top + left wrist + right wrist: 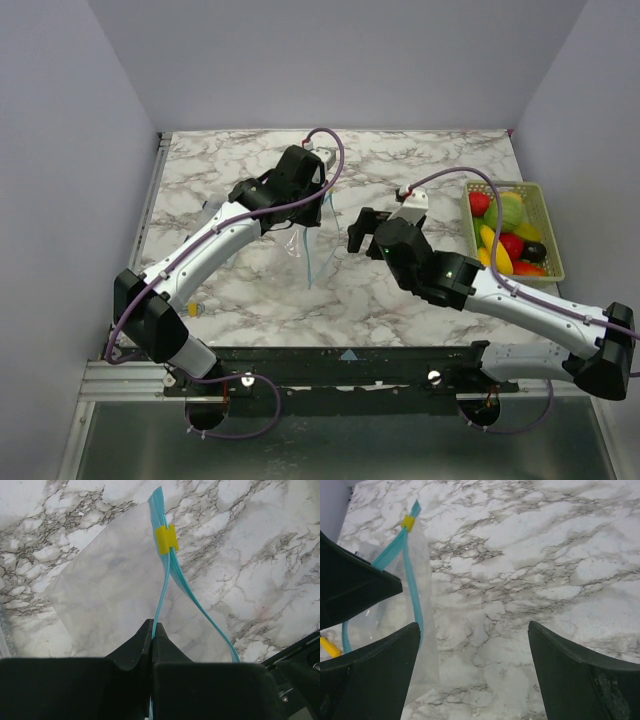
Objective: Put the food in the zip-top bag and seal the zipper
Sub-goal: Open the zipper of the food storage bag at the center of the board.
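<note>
Pinches one lip of the zipper point(159, 512) in the left gripper point(152, 632), bag point(110, 590) at frame centre. Holds the right gripper point(473, 630) wide, empty, beside it. Food point(510, 235) in basket point(547, 215) at right edge. Risks: thin lip slipping from the pinch; slack mouth folding shut against incoming food.

arms point(215, 240) point(520, 295) 2 | zip-top bag point(308, 235) 1 | yellow slider point(166, 539) 1 | basket point(505, 185) 1 | food point(512, 245) pieces roughly 8

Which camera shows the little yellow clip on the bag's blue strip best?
The left wrist camera: the yellow clip sits big and sharp on the blue strip that the left claw pinches. The right wrist camera shows it small, far off. The top camera cannot make it out.
</note>
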